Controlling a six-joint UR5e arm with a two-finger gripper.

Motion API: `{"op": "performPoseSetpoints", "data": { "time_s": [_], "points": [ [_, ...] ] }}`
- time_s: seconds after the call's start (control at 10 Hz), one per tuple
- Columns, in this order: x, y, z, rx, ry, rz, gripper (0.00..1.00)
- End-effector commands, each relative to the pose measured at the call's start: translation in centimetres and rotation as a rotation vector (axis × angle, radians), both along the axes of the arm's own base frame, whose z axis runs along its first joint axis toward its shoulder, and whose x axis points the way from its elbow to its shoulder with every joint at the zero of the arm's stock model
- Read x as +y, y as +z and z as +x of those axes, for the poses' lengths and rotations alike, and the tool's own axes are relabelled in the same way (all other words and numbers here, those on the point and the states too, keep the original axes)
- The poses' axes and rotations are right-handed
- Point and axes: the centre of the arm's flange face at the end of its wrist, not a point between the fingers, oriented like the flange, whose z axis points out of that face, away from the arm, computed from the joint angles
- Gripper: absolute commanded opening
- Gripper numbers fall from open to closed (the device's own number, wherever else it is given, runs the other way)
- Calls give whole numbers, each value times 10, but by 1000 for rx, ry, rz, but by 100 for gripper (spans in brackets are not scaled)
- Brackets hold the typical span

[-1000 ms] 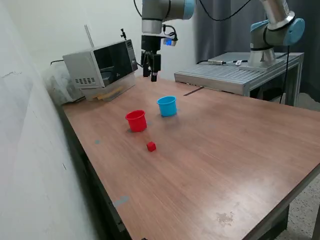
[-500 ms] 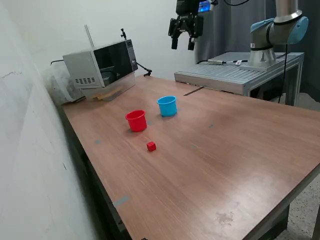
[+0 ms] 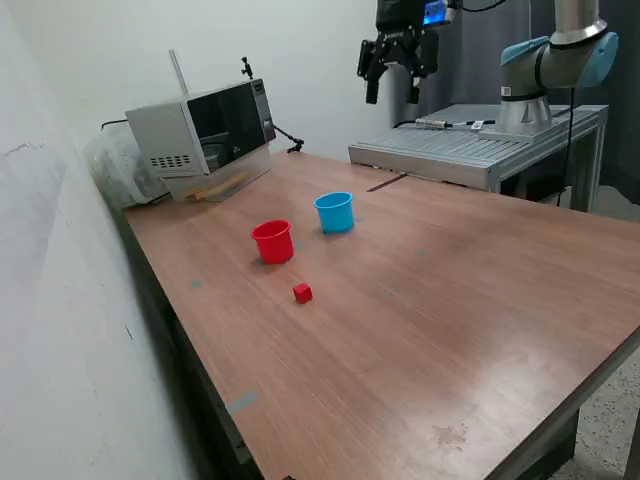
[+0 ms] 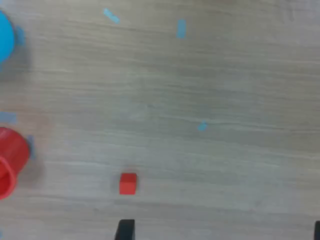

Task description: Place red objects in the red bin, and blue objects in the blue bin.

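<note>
One small red cube, a red object, lies on the wooden table in front of the red bin. The light blue bin stands just beyond it, toward the exterior view's right. My gripper hangs high above the back of the table, open and empty, far from the cube and both bins. Only its fingertips show at the wrist view's edge. No blue objects show in either view.
A microwave sits at the table's back corner on the exterior view's left. A metal platform with a second arm adjoins the table at the back right. Bits of blue tape dot the tabletop.
My gripper has risen a little from beside the microwave and swung toward the exterior view's right. The cube and both bins have not moved.
</note>
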Motion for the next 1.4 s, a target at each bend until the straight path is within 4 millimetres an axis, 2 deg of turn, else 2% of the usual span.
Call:
{"op": "performPoseSetpoints", "data": {
  "time_s": [0.0, 0.1, 0.3, 0.5, 0.7, 0.9, 1.1, 1.3],
  "points": [
    [-9, -35, -57, -28, 7, -4, 100],
    [-10, -48, -84, -28, 6, -4, 100],
    [-13, -95, -132, -53, 3, 5, 100],
    [-13, -141, -166, -83, -6, 17, 100],
    [-7, -183, -190, -142, -15, 24, 100],
    [-3, -198, -205, -139, -22, 25, 100],
    [22, -211, -219, -138, -57, 51, 100],
    [57, -224, -231, -142, -95, 50, 100]
  ]
}}
